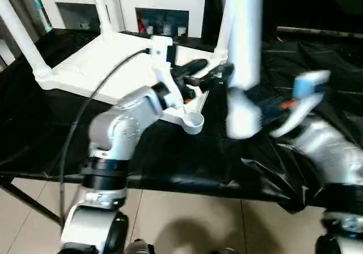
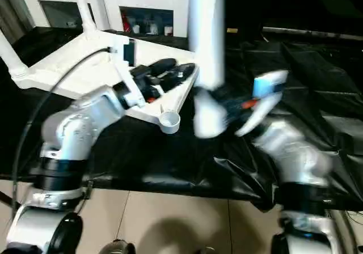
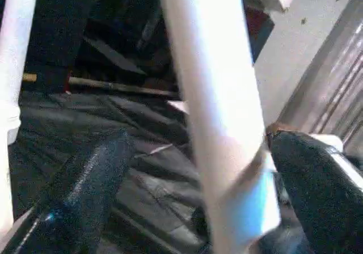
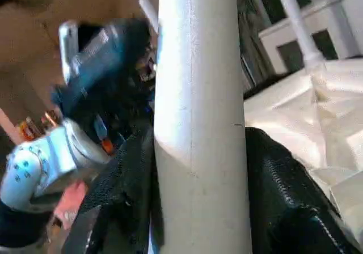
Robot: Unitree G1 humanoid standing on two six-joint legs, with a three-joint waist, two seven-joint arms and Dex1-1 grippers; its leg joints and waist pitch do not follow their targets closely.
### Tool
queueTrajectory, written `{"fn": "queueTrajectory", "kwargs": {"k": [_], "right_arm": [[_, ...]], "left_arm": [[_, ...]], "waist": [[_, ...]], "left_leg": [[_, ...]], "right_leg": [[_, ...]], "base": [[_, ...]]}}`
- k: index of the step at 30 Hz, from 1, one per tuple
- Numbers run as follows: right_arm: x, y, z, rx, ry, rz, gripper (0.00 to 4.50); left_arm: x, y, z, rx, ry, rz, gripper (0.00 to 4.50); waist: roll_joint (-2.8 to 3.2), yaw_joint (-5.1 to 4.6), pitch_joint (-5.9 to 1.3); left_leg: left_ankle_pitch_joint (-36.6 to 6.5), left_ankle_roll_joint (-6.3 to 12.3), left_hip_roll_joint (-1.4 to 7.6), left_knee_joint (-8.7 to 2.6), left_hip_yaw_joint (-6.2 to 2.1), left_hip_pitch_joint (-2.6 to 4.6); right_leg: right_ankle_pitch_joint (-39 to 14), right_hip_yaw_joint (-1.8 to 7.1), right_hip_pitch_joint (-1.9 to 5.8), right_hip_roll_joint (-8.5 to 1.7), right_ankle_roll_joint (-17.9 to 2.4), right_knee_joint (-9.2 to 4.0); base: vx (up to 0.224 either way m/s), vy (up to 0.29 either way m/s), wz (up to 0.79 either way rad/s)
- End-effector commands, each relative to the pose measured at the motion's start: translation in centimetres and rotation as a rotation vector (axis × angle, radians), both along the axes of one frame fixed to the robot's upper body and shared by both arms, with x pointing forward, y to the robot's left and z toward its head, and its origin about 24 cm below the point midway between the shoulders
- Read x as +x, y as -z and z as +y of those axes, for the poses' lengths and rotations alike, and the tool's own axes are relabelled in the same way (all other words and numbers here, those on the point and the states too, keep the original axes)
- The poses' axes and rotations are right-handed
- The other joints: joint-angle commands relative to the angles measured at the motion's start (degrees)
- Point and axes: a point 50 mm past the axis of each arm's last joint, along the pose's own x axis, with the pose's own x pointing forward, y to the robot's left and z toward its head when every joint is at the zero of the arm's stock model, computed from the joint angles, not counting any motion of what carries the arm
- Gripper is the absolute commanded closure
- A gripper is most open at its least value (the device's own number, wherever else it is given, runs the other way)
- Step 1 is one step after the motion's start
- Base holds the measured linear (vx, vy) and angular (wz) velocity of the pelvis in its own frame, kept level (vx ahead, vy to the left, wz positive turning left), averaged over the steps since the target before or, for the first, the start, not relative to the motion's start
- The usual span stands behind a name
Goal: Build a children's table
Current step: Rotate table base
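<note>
Leg in hand: a white leg (image 1: 245,50) is held upright by the right gripper (image 4: 198,208), fingers closed around its thick lower part.
Tabletop: the tabletop (image 1: 108,67) lies upside down on the black-draped table (image 1: 187,163), three legs standing in it.
Empty socket: the near corner socket (image 1: 194,122) is seen to the left of the held leg's foot, close by.
Left gripper: the left gripper (image 1: 207,75) is spread open beside a standing leg, holding nothing.
Nearer arm: the right.

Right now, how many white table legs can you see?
4. Far-left corner leg of the upturned tabletop, back-left leg, far-right corner leg, and the loose leg held in the right gripper near the empty socket.
</note>
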Motion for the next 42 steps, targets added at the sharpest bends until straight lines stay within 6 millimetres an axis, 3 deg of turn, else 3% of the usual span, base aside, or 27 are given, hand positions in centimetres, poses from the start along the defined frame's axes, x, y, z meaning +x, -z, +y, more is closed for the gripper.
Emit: {"fn": "queueTrajectory", "kwargs": {"k": [1, 4, 9, 15, 17, 22, 23, 27, 29, 30, 39, 41, 42], "right_arm": [[0.0, -0.1, 0.4, -0.068, 0.022, -0.027, 2.64], [0.2, 1.1, 1.6, -0.181, 0.048, -0.024, 2.64], [0.7, 1.2, 4.1, -0.299, 0.104, -0.093, 2.64], [1.6, 1.5, 6.3, -0.540, 0.237, -0.229, 2.64], [1.9, 1.3, 7.0, -0.576, 0.304, -0.264, 2.64], [2.3, 1.2, 8.2, -0.588, 0.414, -0.267, 2.64], [2.3, 1.3, 8.3, -0.589, 0.420, -0.268, 2.64], [2.2, 1.1, 9.0, -0.579, 0.432, -0.292, 2.64], [2.3, 1.1, 9.3, -0.588, 0.435, -0.306, 2.64], [2.4, 1.2, 9.4, -0.598, 0.440, -0.317, 2.64], [2.3, 0.8, 9.8, -0.565, 0.428, -0.339, 2.64], [2.3, 0.7, 9.9, -0.556, 0.420, -0.342, 2.64], [2.2, 0.7, 9.9, -0.550, 0.416, -0.341, 2.29]], "left_arm": [[0.0, -0.8, -0.3, -0.040, 0.013, -0.003, 0.00], [0.0, -0.1, -0.7, -0.028, 0.011, 0.038, 0.00], [1.2, 1.3, -0.3, -0.014, -0.122, 0.166, 0.00], [1.7, 1.3, 0.1, -0.064, -0.173, 0.218, 0.00], [1.9, 1.3, 0.3, -0.072, -0.206, 0.230, 0.29], [2.7, 0.5, 1.3, -0.136, -0.319, 0.231, 0.49], [2.8, 0.3, 1.3, -0.146, -0.325, 0.235, 0.71], [2.6, -0.1, 1.3, -0.161, -0.323, 0.231, 0.85], [2.5, 0.0, 1.2, -0.156, -0.330, 0.228, 1.12], [2.5, 0.1, 1.1, -0.164, -0.336, 0.230, 1.19], [2.6, 0.2, 1.4, -0.191, -0.359, 0.243, 1.69], [2.6, 0.2, 1.4, -0.193, -0.357, 0.242, 2.01], [2.6, 0.2, 1.4, -0.196, -0.356, 0.243, 2.08]], "waist": [[-1.07, 0.23, -5.92], [-1.24, 0.14, -5.96], [-1.46, -0.24, -6.14], [-1.23, -0.34, -6.22], [-1.18, -0.54, -6.25], [-1.12, -0.68, -6.34], [-1.10, -0.68, -6.30], [-1.23, -0.75, -6.51], [-1.01, -0.85, -6.52], [-1.25, -0.87, -6.55], [-1.51, -1.30, -6.36], [-1.48, -1.39, -6.31], [-1.46, -1.41, -6.32]], "left_leg": [[-10.79, 0.42, 0.15, -3.78, 0.17, 0.93], [-10.81, 0.17, 0.18, -3.80, 0.18, 0.84], [-11.56, -0.14, 0.09, -3.95, 0.09, 0.84], [-11.61, -0.82, 0.25, -4.02, 0.04, 0.96], [-11.62, -0.81, 0.12, -4.03, 0.06, 0.93], [-11.64, -0.30, 0.15, -4.06, 0.08, 1.12], [-11.59, -0.28, 0.18, -4.10, 0.07, 1.07], [-10.45, 0.16, 0.11, -4.04, 0.08, 0.84], [-9.77, 0.44, 0.18, -3.97, 0.11, 0.87], [-9.48, 0.70, 0.15, -3.94, 0.15, 0.85], [-10.78, 1.05, 0.11, -3.95, 0.22, 0.87], [-11.08, 0.98, 0.10, -3.96, 0.22, 0.86], [-11.26, 0.89, 0.12, -3.96, 0.21, 0.90]], "right_leg": [[-20.26, 1.31, 3.56, -2.56, -8.59, -5.82], [-19.79, 1.37, 3.46, -2.57, -8.11, -5.78], [-19.81, 1.27, 3.44, -2.41, -7.13, -5.91], [-17.50, 1.40, 3.23, -2.44, -7.74, -5.65], [-17.07, 1.39, 3.27, -2.30, -7.83, -5.59], [-13.70, 1.54, 3.33, -2.18, -8.51, -5.28], [-13.43, 1.55, 3.36, -2.18, -8.53, -5.25], [-10.66, 1.53, 3.71, -2.24, -8.60, -4.99], [-9.11, 1.57, 3.59, -2.17, -9.06, -4.90], [-8.61, 1.56, 3.71, -2.20, -9.28, -4.82], [-11.33, 1.56, 3.69, -2.21, -8.84, -5.11], [-12.46, 1.55, 3.63, -2.21, -8.55, -5.25], [-12.92, 1.55, 3.61, -2.22, -8.34, -5.27]], "base": [[0.000, 0.000, 0.00], [0.000, 0.000, 0.00], [0.000, 0.000, 0.00], [0.000, 0.000, 0.00], [0.000, 0.000, 0.00], [0.000, 0.000, 0.00], [0.000, 0.000, 0.00], [0.000, 0.000, 0.00], [0.000, 0.000, 0.00], [0.000, 0.000, 0.00], [0.000, 0.000, 0.00], [0.000, 0.000, 0.00], [0.000, 0.000, 0.00]]}}
